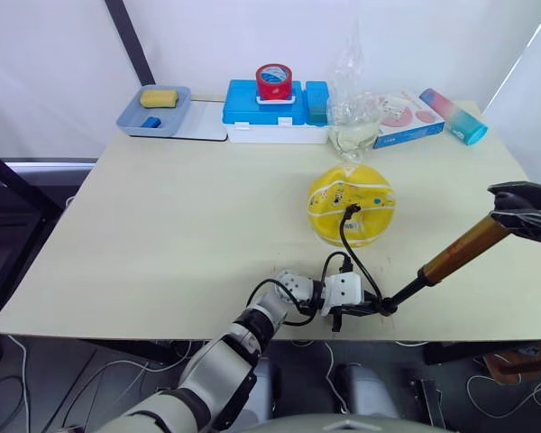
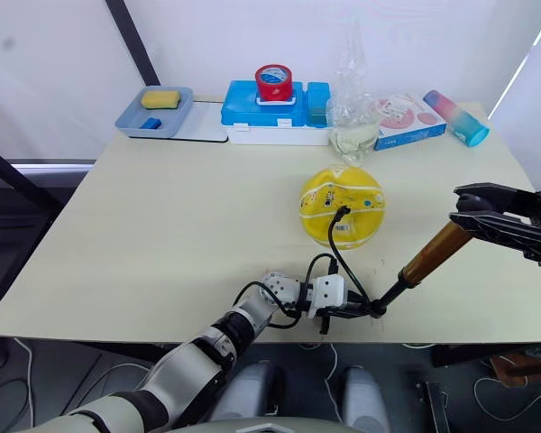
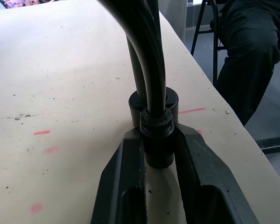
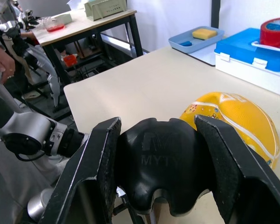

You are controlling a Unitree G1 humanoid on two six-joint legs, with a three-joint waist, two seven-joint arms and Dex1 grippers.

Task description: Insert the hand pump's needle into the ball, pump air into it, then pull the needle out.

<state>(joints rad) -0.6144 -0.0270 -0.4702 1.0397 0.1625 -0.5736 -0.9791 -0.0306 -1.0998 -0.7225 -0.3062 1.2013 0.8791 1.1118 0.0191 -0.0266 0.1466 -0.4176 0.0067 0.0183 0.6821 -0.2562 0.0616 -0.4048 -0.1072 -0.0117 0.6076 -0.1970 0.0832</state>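
At the upper left of the head views a grey-blue tray (image 1: 131, 120) holds a yellow sponge (image 1: 159, 97) and a small blue piece (image 1: 151, 123). Beside it, at top centre, a blue-lidded box (image 1: 261, 113) carries a red tape roll (image 1: 274, 80). A clear plastic bag (image 1: 353, 113), a printed carton (image 1: 406, 120) and a pink-to-blue tumbler (image 1: 453, 115) lying on its side line the far edge to the right.

The ball (image 1: 351, 204), yellow with white seams, sits right of centre on the desk (image 1: 162, 234), just in front of the back row. The hose (image 1: 352, 248) runs from the ball's top down toward the near edge; the needle itself is too small to make out.

The hand pump (image 1: 453, 253) slants from the lower centre up to the right edge, its black lower end close to the desk's near edge. The left gripper (image 1: 341, 313) has its jaws pinching that black lower fitting, right at the near edge. The right gripper (image 4: 161, 163) has its jaws closed around the black handle at the right edge.

The left half of the desk is open. A person's dark-trousered legs (image 3: 245, 51) show beyond the desk in the left wrist view.
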